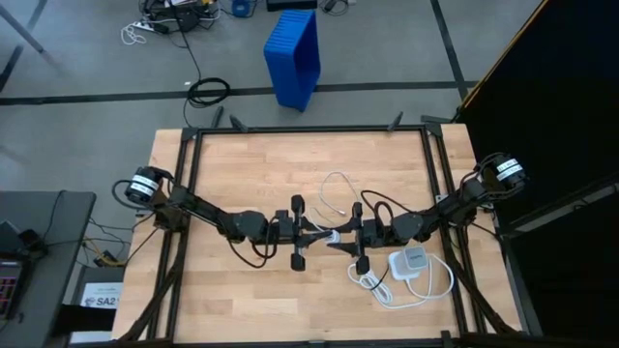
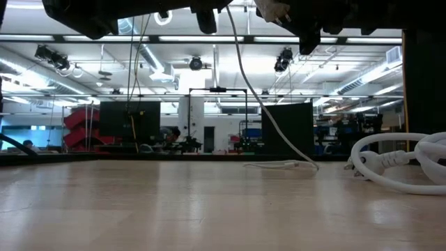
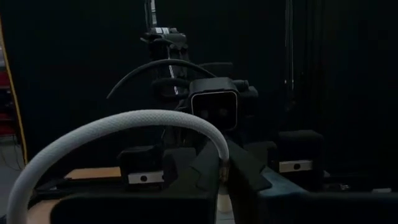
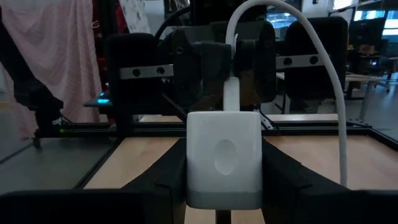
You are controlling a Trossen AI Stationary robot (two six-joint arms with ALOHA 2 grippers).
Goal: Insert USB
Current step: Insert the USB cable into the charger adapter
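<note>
Both grippers meet above the middle of the table. My left gripper (image 1: 322,235) is shut on the USB, a thin white cable (image 3: 124,124) that ends in a small plug (image 4: 231,93). My right gripper (image 1: 345,239) is shut on a white rounded-square charger block (image 4: 224,155). The plug's tip meets the block's far face; I cannot tell whether it is inside. The cable's slack (image 2: 268,118) hangs down and lies looped on the table (image 1: 335,184) toward the far edge. My left gripper pinches the USB at its plug end (image 3: 221,163) between its two fingers. The fingers (image 4: 208,68) lie level, coming from the table's left. The plug points at the block, clear of the table. The cable arches up and away behind the fingers, slack. My right gripper pinches the charger block by two opposite sides (image 4: 194,155) between its two fingers. The fingers (image 4: 283,180) lie level, coming from the table's right. The block is lifted clear of the table, one broad face toward the wrist camera.
A second white block (image 1: 413,261) with a thick white cord (image 1: 397,292) coiled beside it lies on the table near my right arm. A black frame (image 1: 309,130) rims the table. A blue crate (image 1: 293,56) stands on the floor beyond the far edge.
</note>
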